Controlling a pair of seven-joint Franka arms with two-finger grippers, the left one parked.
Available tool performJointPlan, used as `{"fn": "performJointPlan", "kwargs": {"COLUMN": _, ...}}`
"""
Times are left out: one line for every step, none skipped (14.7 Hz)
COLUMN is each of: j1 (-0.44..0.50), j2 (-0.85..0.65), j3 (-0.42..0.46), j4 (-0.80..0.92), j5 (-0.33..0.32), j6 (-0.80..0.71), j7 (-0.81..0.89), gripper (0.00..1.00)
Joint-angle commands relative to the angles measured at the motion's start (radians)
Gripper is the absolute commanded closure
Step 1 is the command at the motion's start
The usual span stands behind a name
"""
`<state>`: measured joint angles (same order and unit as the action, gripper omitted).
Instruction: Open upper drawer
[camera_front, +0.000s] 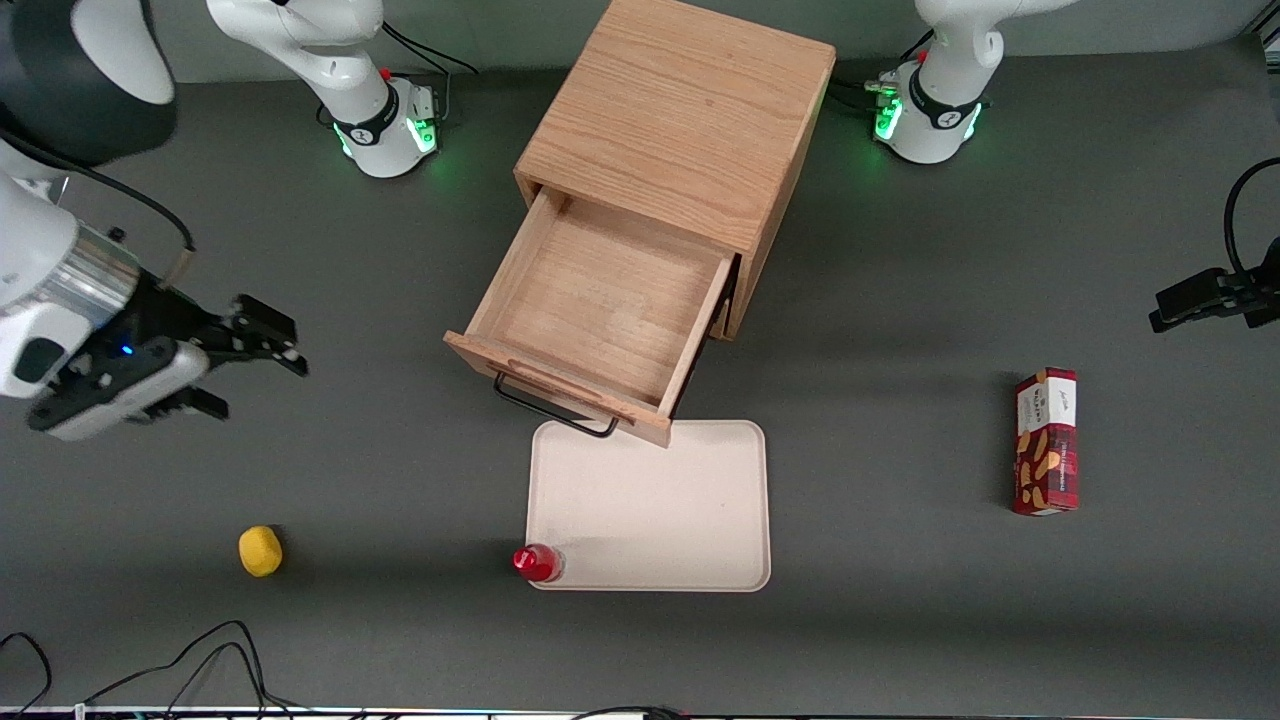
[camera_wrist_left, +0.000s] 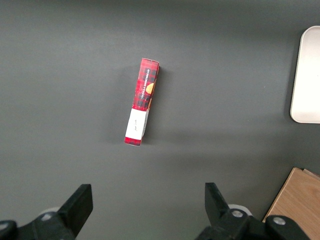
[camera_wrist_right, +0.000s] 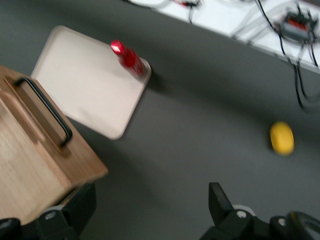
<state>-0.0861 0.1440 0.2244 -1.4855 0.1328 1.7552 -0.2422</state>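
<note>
Oak upper drawer (camera_front: 600, 310) stands pulled out of its cabinet (camera_front: 680, 120) at mid-table, well apart from the gripper (camera_front: 255, 370), which hangs open and empty toward the working arm's end.

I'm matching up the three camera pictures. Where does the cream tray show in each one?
Front view: the cream rectangular tray lies in front of the pulled-out light oak upper drawer, nearer the camera; the right arm's gripper, jaws open, is off toward the working arm's end.
Left wrist view: only its edge.
Right wrist view: tray beside the drawer.
Shared landmark: the drawer cabinet.
</note>
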Motion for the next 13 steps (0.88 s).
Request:
{"fn": "performJointPlan", "kwargs": {"j1": -0.024, "j2": -0.132, "j3": -0.023, "j4": -0.122, "j5": -0.01, "j6": -0.098, "j7": 0.151, "gripper": 0.0}}
{"fn": "performJointPlan", "kwargs": {"j1": -0.02, "j2": -0.145, "j3": -0.027, "j4": -0.121, "j5": -0.034, "j6": -0.146, "j7": 0.206, "gripper": 0.0}}
{"fn": "performJointPlan", "kwargs": {"j1": -0.018, "j2": -0.159, "j3": -0.027, "j4": -0.122, "j5": -0.07, "j6": -0.181, "j7": 0.237, "gripper": 0.0}}
{"fn": "performJointPlan", "kwargs": {"j1": -0.023, "j2": -0.182, "j3": -0.03, "j4": -0.131, "j5": -0.079, "j6": -0.204, "j7": 0.242, "gripper": 0.0}}
{"fn": "performJointPlan", "kwargs": {"j1": -0.024, "j2": -0.21, "j3": -0.03, "j4": -0.154, "j5": -0.081, "j6": -0.207, "j7": 0.242, "gripper": 0.0}}
{"fn": "performJointPlan", "kwargs": {"j1": -0.026, "j2": -0.237, "j3": -0.03, "j4": -0.173, "j5": -0.081, "j6": -0.207, "j7": 0.242, "gripper": 0.0}}
{"fn": "performJointPlan", "kwargs": {"j1": -0.026, "j2": -0.251, "j3": -0.03, "j4": -0.189, "j5": -0.085, "j6": -0.207, "j7": 0.244, "gripper": 0.0}}
{"fn": "performJointPlan", "kwargs": {"j1": -0.026, "j2": -0.254, "j3": -0.03, "j4": -0.19, "j5": -0.102, "j6": -0.207, "j7": 0.244, "gripper": 0.0}}
{"fn": "performJointPlan", "kwargs": {"j1": -0.026, "j2": -0.254, "j3": -0.027, "j4": -0.19, "j5": -0.125, "j6": -0.207, "j7": 0.244, "gripper": 0.0}}
{"fn": "performJointPlan", "kwargs": {"j1": -0.024, "j2": -0.254, "j3": -0.025, "j4": -0.188, "j5": -0.145, "j6": -0.207, "j7": 0.245, "gripper": 0.0}}
{"fn": "performJointPlan", "kwargs": {"j1": -0.024, "j2": -0.254, "j3": -0.025, "j4": -0.188, "j5": -0.145, "j6": -0.207, "j7": 0.244, "gripper": 0.0}}
{"fn": "performJointPlan", "kwargs": {"j1": -0.024, "j2": -0.254, "j3": -0.027, "j4": -0.188, "j5": -0.145, "j6": -0.207, "j7": 0.242, "gripper": 0.0}}
{"fn": "performJointPlan", "kwargs": {"j1": -0.024, "j2": -0.253, "j3": -0.025, "j4": -0.188, "j5": -0.145, "j6": -0.206, "j7": 0.241, "gripper": 0.0}}
